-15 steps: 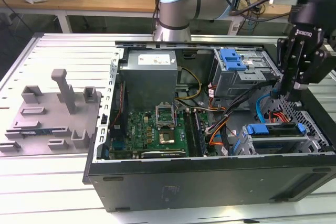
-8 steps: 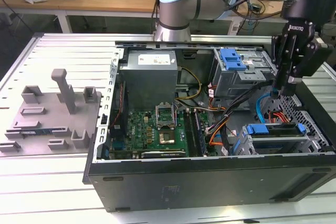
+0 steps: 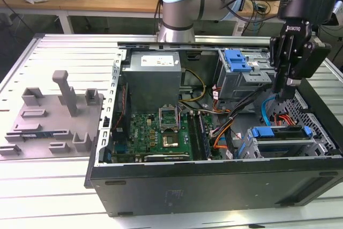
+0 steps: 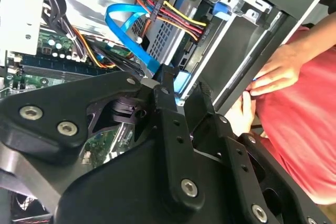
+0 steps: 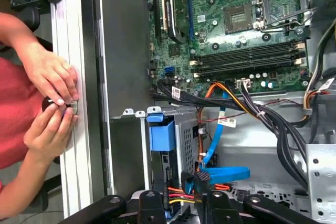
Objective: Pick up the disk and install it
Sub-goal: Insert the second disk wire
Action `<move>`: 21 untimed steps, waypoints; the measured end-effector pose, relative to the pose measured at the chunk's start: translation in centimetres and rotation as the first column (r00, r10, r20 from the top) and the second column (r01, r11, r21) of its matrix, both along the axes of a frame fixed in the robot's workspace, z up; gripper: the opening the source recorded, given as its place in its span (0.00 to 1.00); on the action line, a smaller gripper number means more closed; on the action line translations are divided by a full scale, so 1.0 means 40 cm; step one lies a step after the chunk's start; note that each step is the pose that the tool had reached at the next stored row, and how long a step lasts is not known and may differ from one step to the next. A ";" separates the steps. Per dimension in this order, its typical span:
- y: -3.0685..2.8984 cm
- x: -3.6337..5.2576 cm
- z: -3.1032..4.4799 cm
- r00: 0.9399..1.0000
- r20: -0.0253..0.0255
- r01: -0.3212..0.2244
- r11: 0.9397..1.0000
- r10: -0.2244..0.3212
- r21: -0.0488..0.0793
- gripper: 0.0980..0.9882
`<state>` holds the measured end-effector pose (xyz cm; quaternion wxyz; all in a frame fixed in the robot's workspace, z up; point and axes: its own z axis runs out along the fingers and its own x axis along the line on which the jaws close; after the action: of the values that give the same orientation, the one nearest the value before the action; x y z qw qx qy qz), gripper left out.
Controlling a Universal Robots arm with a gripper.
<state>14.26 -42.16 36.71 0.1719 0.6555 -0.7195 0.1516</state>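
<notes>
blue-framed, the disk (image 3: 281, 132) sits in its bay in the computer case (image 3: 214, 181), just under the fingers (image 3: 282, 90). they look part open, holding nothing. loose wires (image 4: 173, 22) hang close by; the fingers could snag one.

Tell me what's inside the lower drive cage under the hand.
A blue-framed disk sits in the drive cage, below the hand. Its silver body and connectors are hidden by the cage.
</notes>
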 end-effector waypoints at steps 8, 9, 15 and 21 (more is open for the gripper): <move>0.005 -0.001 -0.008 1.000 0.005 0.009 1.000 -0.009 0.000 0.30; 0.005 0.000 -0.008 1.000 0.005 0.015 1.000 -0.015 0.000 0.30; 0.005 0.001 -0.010 0.999 0.005 0.041 0.999 -0.041 0.000 0.20; 0.008 0.005 -0.012 0.999 0.007 0.042 0.999 -0.042 0.000 0.20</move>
<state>14.47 -41.84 36.22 0.1725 0.6398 -0.7337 0.1501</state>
